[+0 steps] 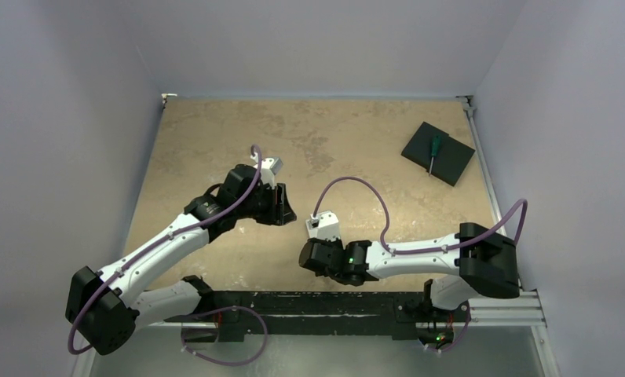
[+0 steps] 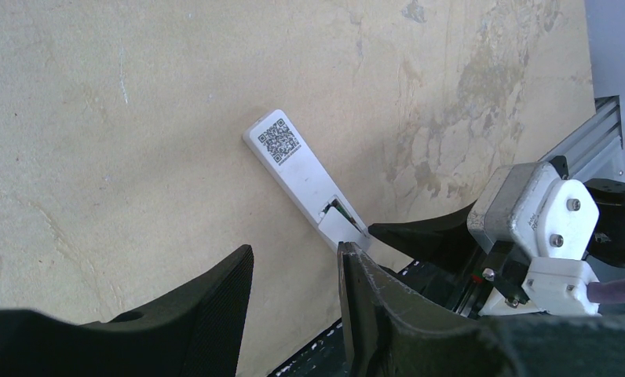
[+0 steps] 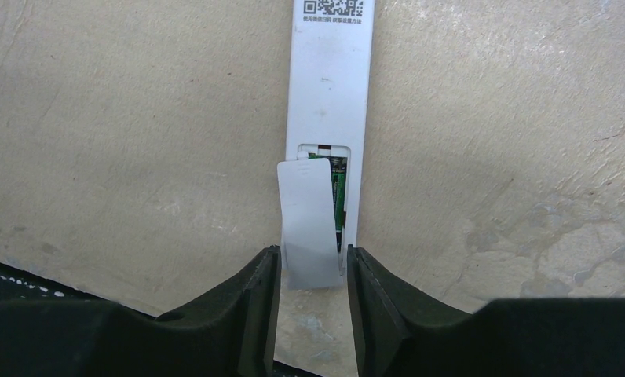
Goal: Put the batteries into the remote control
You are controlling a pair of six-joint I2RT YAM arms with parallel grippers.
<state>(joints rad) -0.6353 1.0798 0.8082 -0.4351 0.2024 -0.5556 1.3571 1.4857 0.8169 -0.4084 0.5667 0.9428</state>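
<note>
Meanwhile the remote control (image 3: 329, 86) lies back-up on the table (image 3: 137, 118), its loose cover (image 3: 305, 220) between the half-parted right gripper (image 3: 312, 267), grip unclear, while the left gripper (image 2: 294, 298) hovers half-open, empty.

The surface (image 1: 215, 141) is a tan, mottled board with darker blotches toward its far edge and pale scuffs elsewhere. A black square pad (image 1: 457, 159) lies flat near the far right corner, turned so that its sides run at an angle to the surface edges. A screwdriver (image 1: 433, 149) with a green handle rests on the pad, handle toward the far edge and shaft pointing toward the near edge; the shaft appears to stay within the pad outline, though it is too thin to confirm. A silver slotted rail (image 1: 506, 312) runs along the near edge. Plain lilac-grey walls (image 1: 309, 47) enclose the far, left and right sides.
</note>
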